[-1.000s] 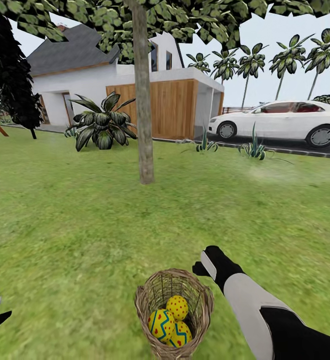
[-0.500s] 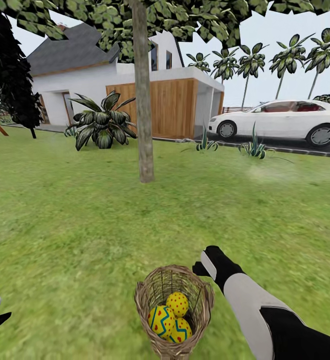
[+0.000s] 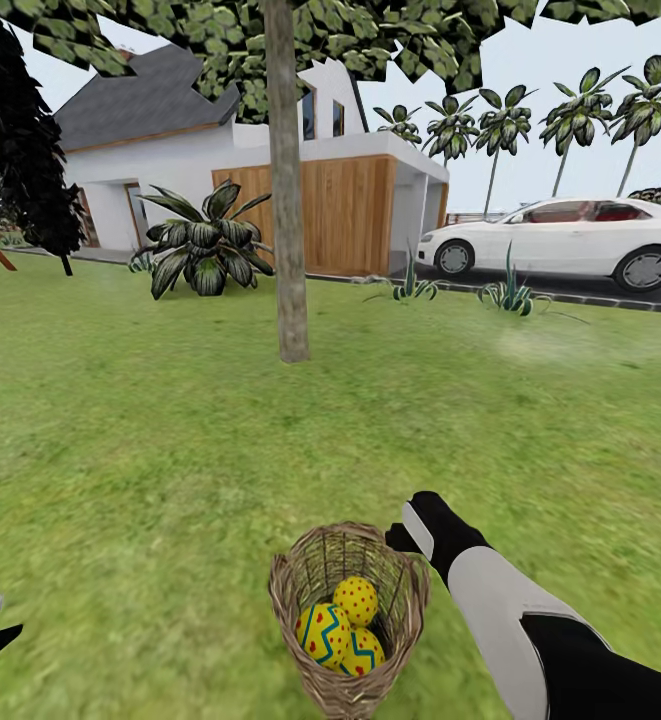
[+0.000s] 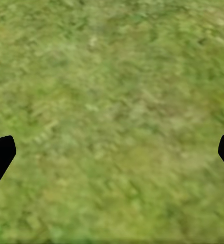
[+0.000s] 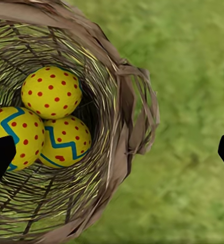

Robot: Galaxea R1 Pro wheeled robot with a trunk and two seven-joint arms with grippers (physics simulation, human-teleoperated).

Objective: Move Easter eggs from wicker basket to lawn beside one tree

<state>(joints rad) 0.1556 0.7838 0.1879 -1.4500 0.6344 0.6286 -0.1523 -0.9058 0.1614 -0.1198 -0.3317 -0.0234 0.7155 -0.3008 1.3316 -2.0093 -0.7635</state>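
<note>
The wicker basket (image 3: 348,615) is sitting on the lawn (image 3: 150,450), well short of the tree (image 3: 288,200), holding all three Easter eggs (image 3: 342,628). The right gripper (image 5: 112,152) is hovering beside its rim, fingers spread wide; the left gripper (image 4: 112,152) is gaping over bare grass.

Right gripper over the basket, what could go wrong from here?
The right gripper is open and straddles the wicker basket's rim, so coming straight down it may snag the rim and tip the wicker basket. The three Easter eggs sit packed together deep inside, so closing on one may nudge or pinch its neighbours. The tree stands well off across the lawn, so an egg could slip in transit.
</note>
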